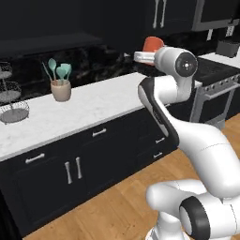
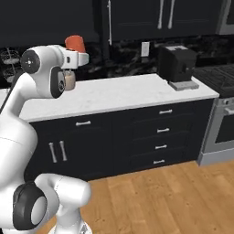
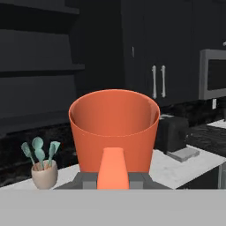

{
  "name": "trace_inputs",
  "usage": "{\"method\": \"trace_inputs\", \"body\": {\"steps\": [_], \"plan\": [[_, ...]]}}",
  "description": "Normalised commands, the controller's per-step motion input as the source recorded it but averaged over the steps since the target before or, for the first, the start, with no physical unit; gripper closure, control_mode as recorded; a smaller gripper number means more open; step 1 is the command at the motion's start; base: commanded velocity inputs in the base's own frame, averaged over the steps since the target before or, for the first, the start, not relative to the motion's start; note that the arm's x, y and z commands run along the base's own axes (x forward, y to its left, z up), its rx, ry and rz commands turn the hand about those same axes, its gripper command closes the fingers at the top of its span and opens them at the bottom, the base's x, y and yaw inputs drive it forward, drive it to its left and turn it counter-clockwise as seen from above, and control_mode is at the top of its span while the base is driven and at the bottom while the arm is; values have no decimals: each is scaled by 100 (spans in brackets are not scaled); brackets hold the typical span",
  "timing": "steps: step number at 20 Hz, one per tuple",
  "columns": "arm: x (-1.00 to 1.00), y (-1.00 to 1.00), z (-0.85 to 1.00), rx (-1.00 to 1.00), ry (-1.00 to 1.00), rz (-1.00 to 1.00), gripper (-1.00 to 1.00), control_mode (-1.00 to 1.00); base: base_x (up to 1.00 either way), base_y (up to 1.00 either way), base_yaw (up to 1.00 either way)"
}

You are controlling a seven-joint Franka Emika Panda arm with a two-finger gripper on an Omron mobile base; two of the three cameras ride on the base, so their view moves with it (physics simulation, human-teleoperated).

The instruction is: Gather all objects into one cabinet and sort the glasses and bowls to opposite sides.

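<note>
We are in a home kitchen: a white marble bench [image 1: 93, 105] over black cupboards [image 2: 137, 137], a stove [image 1: 215, 77], a utensil pot [image 1: 61, 89], a wood floor [image 2: 160, 196].

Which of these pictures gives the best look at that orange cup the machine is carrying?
The hand view: the orange cup sits close and central, its open rim and inside visible. In the left base view and the right base view, it is a small orange shape partly hidden behind the arm.
</note>
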Motion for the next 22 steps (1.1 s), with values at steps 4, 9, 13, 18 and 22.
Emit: {"method": "trace_inputs", "body": {"steps": [4,9,13,18,22], "plan": [[0,0,0,0,0,0,100,100,0,-18,-55],[0,0,0,0,0,0,100,100,-1,-18,-56],[0,0,0,0,0,0,100,100,0,-16,-60],[0,0,0,0,0,0,100,100,10,-45,-60],[0,0,0,0,0,0,100,100,25,-49,-58]]}}
